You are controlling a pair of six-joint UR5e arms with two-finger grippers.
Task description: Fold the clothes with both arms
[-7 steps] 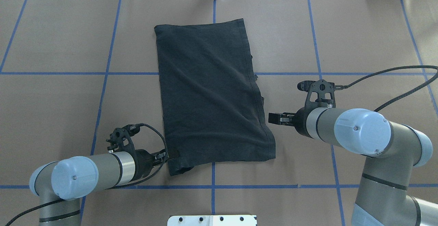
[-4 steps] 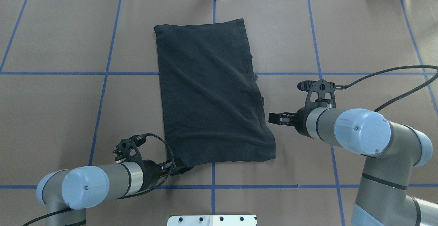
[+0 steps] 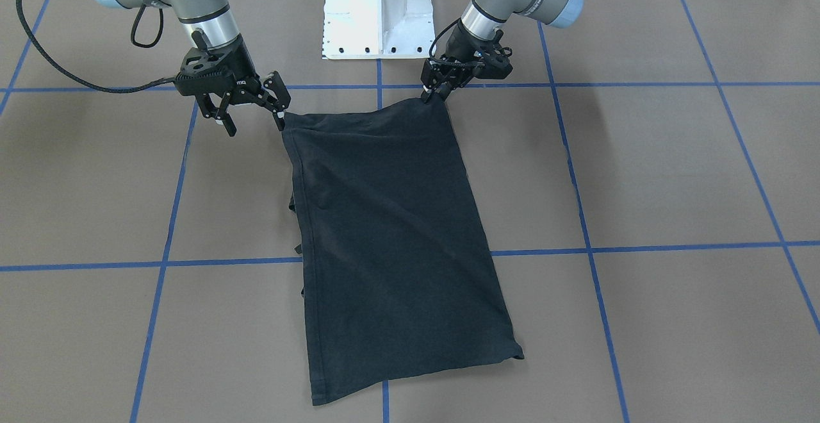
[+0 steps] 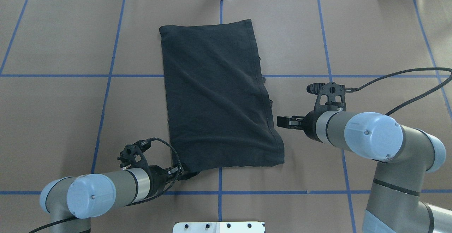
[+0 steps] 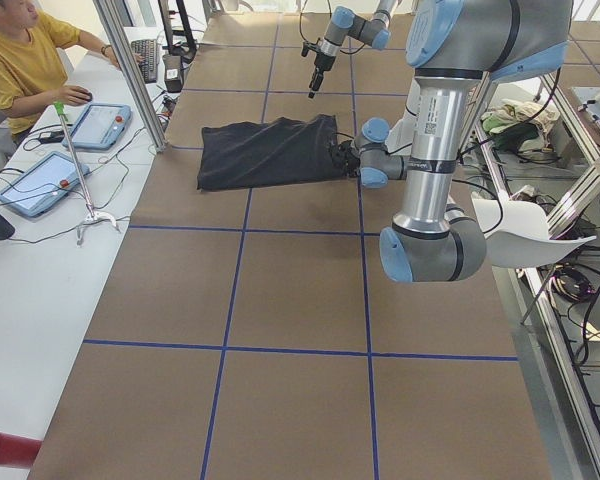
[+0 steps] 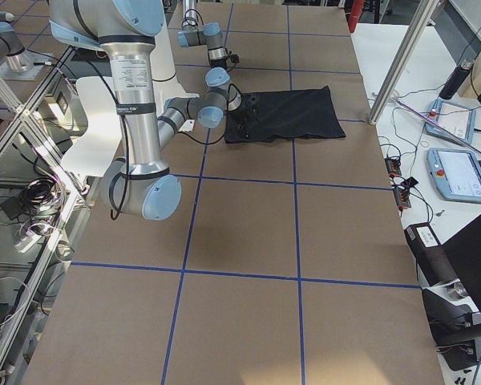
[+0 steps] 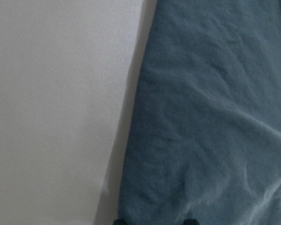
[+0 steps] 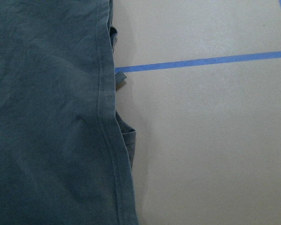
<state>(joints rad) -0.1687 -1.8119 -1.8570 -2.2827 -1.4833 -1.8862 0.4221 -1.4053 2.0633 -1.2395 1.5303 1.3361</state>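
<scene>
The black T-shirt (image 4: 219,102) lies folded into a long rectangle at the table's middle, plain black side up, with no print showing. It also shows in the front view (image 3: 384,231). My left gripper (image 4: 184,175) is low at the shirt's near-left corner and is half open, closing on it (image 3: 428,95). The left wrist view shows fabric (image 7: 210,117) close up. My right gripper (image 4: 279,121) is open and empty, just beside the shirt's right edge and apart from it. Its fingers stand spread in the front view (image 3: 256,129). The right wrist view shows the hem (image 8: 110,140).
The white pedestal base (image 4: 219,227) stands at the near edge. Blue tape lines (image 4: 106,75) grid the brown table. The right arm's black cable (image 4: 406,84) loops over the table's right. An operator (image 5: 20,60) sits at a side desk with tablets.
My left gripper has moved toward the robot along the shirt's left edge to its near-left corner. The loose bulge at that corner has drawn in. The right arm has not moved.
</scene>
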